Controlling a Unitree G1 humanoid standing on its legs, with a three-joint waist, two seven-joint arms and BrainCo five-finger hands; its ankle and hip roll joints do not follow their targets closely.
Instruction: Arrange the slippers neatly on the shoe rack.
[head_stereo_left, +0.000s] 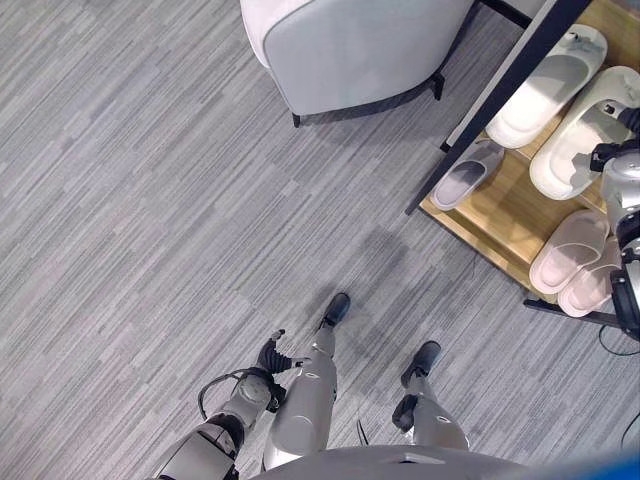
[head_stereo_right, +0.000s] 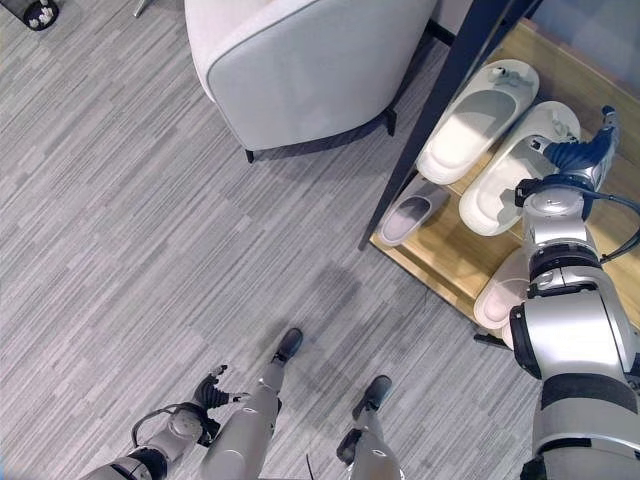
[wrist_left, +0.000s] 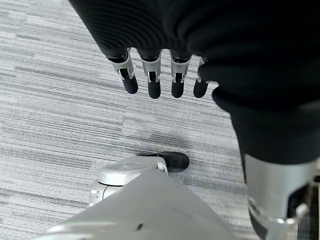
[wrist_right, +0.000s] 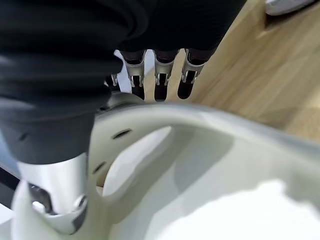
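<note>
You are looking down at a grey striped floor (head_stereo_left: 150, 200), with a pale armchair (head_stereo_right: 300, 60) standing at the far side. To its right, the wooden shoe rack (head_stereo_left: 500, 205) is sitting under a dark frame.

On the shelf, a pair of large cream slippers (head_stereo_right: 480, 120) is lying side by side toward the far edge, toes pointing the same way, which looks like tidy pairing. A pair of pink slippers (head_stereo_left: 570, 250) is lying at the near edge. A small grey slipper (head_stereo_left: 467, 175) is lying alone at the shelf's left edge, apart from the others.

Your right hand (head_stereo_right: 580, 150) is reaching over the nearer cream slipper; in the wrist view its fingers (wrist_right: 160, 82) are extending straight past the slipper's strap toward the wood, curling round nothing, so it seems to be nudging or steadying rather than gripping.

Your left hand (head_stereo_left: 272, 355) is hanging idle low by the floor, its fingers (wrist_left: 152, 80) straight and holding nothing.
</note>
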